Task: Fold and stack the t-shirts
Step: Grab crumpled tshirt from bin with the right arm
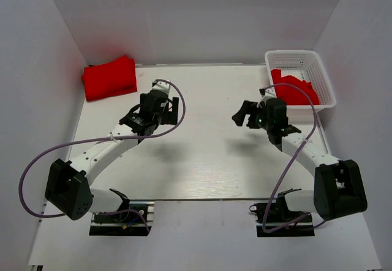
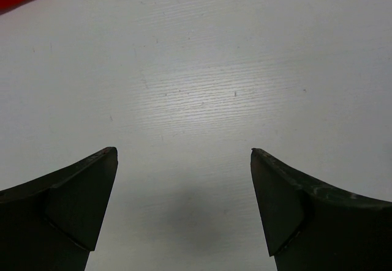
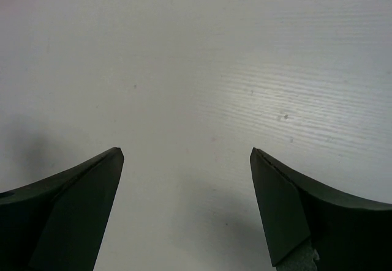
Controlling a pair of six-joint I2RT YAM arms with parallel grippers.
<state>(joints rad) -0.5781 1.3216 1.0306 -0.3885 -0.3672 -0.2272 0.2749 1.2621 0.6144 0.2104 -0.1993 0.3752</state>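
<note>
Red folded t-shirt (image 1: pixel 109 78) is laid at the worktop's (image 1: pixel 208 155) far-left corner, probably to start the stack; a second t-shirt (image 1: pixel 296 89) is kept in the basket (image 1: pixel 294 55). The left end effector (image 1: pixel 174 109) and right end effector (image 1: pixel 244 115) are held wide, empty.

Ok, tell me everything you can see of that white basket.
The white basket is a rectangular, plastic-looking tub with latticed mesh walls and a solid rim. It stands upright on the table at its far right corner. A crumpled red t-shirt lies inside, covering most of its floor. Nothing else appears to touch it.
</note>
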